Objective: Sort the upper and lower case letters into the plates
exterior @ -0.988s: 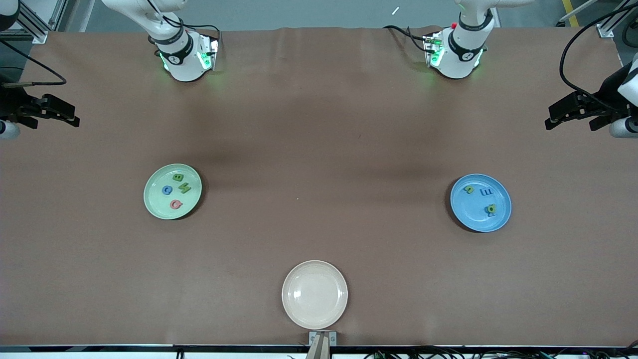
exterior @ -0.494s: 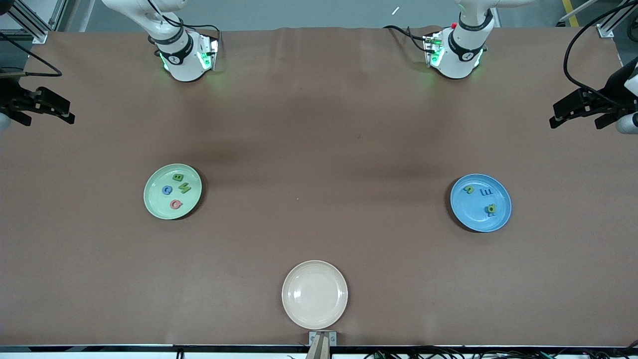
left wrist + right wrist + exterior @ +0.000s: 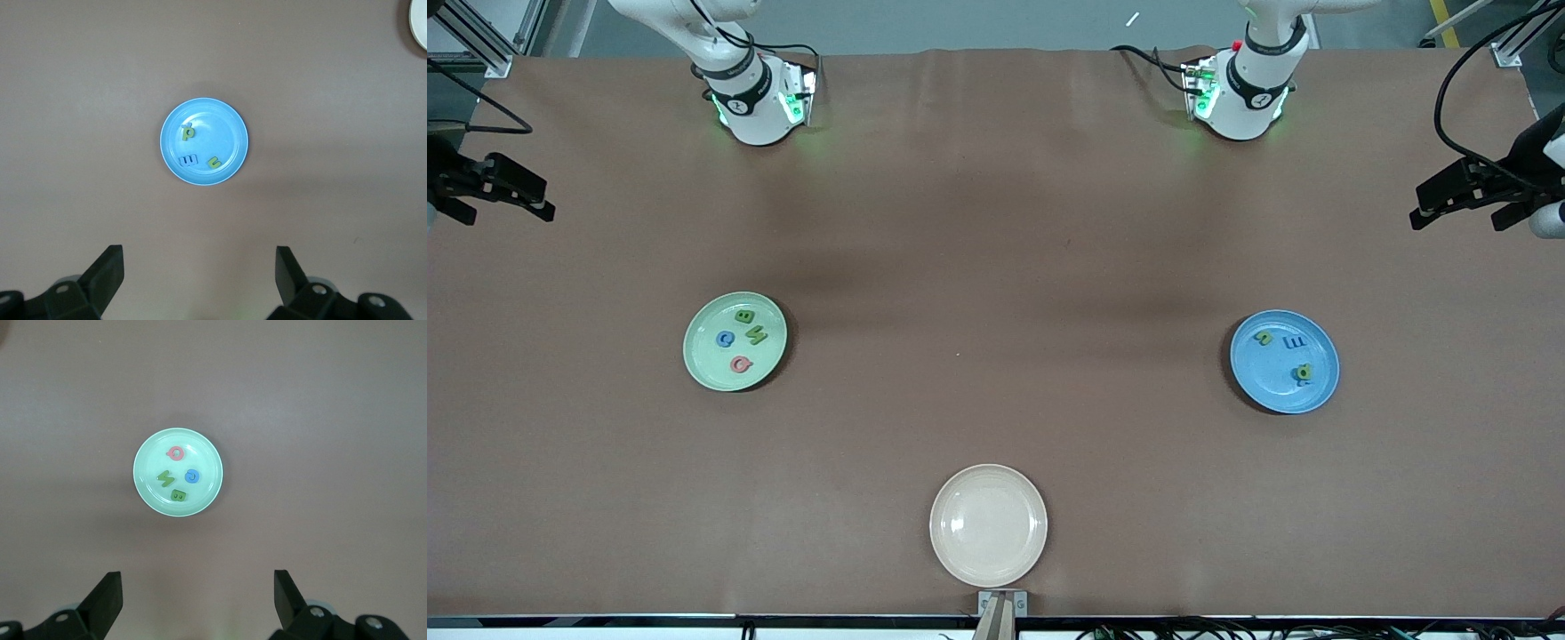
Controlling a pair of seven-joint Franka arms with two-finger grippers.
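The mint green plate (image 3: 704, 369) lies toward the right arm's end and holds several letters: a green one (image 3: 744, 316), a second green one (image 3: 757, 335), a blue one (image 3: 726, 339) and a pinkish red one (image 3: 740, 364). The blue plate (image 3: 1272, 391) lies toward the left arm's end with a green letter (image 3: 1263, 337), a blue one (image 3: 1294, 342) and a green one with a bit of blue under it (image 3: 1304, 372). My right gripper (image 3: 538, 204) is open and empty, high over its end of the table. My left gripper (image 3: 1423, 213) is open and empty, high over its own end. The right wrist view shows the green plate (image 3: 148, 490) and the left wrist view the blue plate (image 3: 230, 127).
A cream-beige plate (image 3: 988, 524) lies bare near the table's front edge, midway between the arms; its rim shows in the left wrist view (image 3: 420, 20). The brown table (image 3: 996, 267) bears the two arm bases at the top of the front view.
Both grippers have risen slightly. The plates and letters have not moved.
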